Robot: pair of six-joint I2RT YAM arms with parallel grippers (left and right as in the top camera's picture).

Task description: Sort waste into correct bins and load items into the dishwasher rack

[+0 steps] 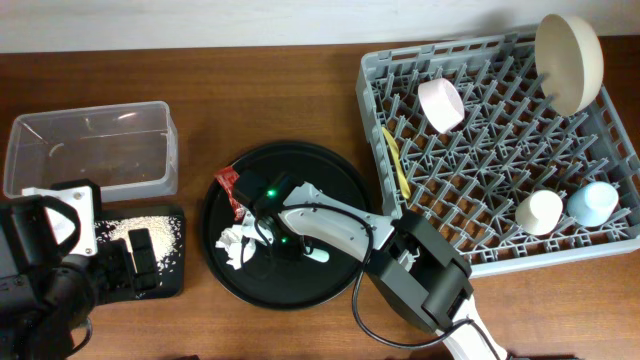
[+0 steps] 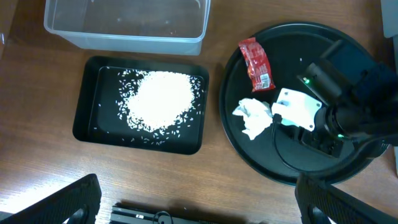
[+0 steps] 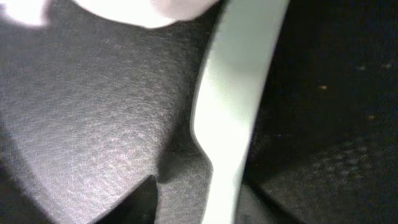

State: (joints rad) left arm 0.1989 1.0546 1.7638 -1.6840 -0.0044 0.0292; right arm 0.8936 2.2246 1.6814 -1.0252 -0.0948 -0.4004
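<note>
Robotics lab tabletop: wooden table, robot arm, dishwasher rack.

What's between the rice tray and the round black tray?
Nothing; just a bare strip of wooden table separates the rice tray from the round black tray, clearest in the left wrist view.

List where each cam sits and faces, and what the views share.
Overhead: fixed above table, looking down at clear tub, round black tray, dishwasher rack; both arms show.
Left wrist: raised, looking down at rice tray, sauce packet, tissue wad; own open left gripper at bottom edge, right arm.
Right wrist: close over dark textured surface; pale strip, likely a utensil.
Shared: overhead and left wrist both show tub, round tray, tissue.
</note>
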